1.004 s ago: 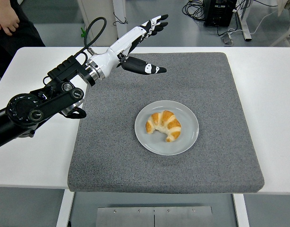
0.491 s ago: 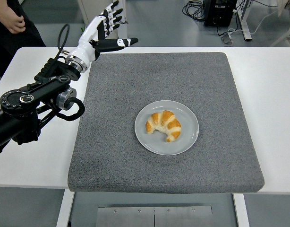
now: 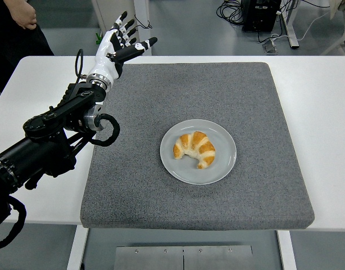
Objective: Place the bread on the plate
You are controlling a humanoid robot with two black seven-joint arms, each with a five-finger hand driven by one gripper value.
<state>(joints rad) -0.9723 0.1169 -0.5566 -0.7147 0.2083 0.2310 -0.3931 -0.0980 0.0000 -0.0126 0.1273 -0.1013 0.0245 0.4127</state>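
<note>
Bread (image 3: 194, 148) sits on the plate (image 3: 222, 164).
Left hand (image 3: 117, 44) hovers empty, fingers spread; a person is cropped at top left.

This is a robotics lab: a white table (image 3: 324, 140) with a grey mat (image 3: 245, 101), loose cables (image 3: 231, 10) and a black equipment box (image 3: 261, 14) on the grey floor, a person (image 3: 15, 28) standing by.
</note>
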